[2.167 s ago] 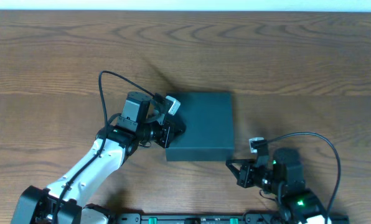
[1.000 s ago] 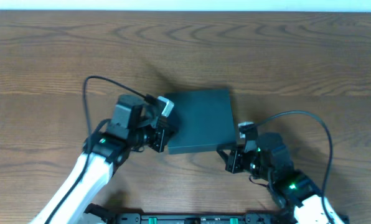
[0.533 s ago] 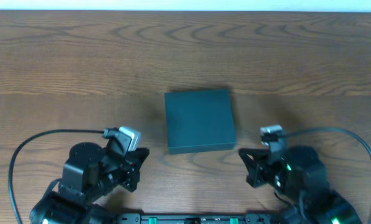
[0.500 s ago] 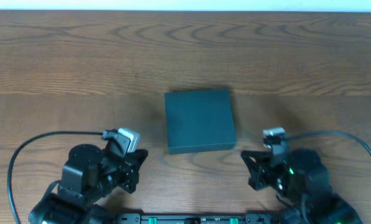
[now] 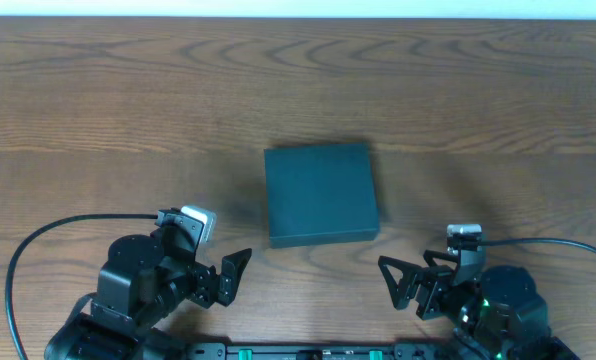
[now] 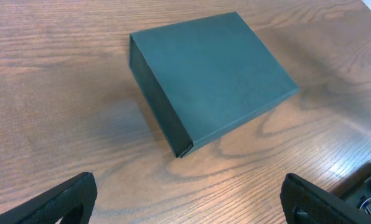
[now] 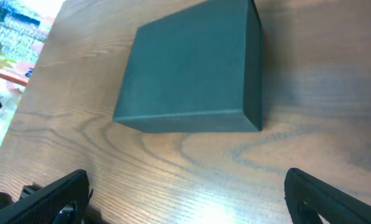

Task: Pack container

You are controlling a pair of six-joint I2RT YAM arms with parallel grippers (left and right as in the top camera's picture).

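The container [image 5: 321,195] is a dark teal square box lying flat on the wooden table with its lid down. It also shows in the left wrist view [image 6: 210,74] and the right wrist view [image 7: 192,68]. My left gripper [image 5: 228,277] sits near the front edge, left of and nearer than the box, open and empty [image 6: 188,200]. My right gripper [image 5: 398,284] sits near the front edge, right of and nearer than the box, also open and empty [image 7: 188,199]. Neither gripper touches the box.
The wooden table [image 5: 98,100] runs to a pale far edge at the top. Black cables [image 5: 38,240] loop from each arm over the near table. A dark rail [image 5: 298,352] lies along the front edge between the arm bases.
Both arms have risen from the box's sides, the left one also moving back toward the front edge. Both grippers, shut before, now stand wide open. The box rests where it was left.
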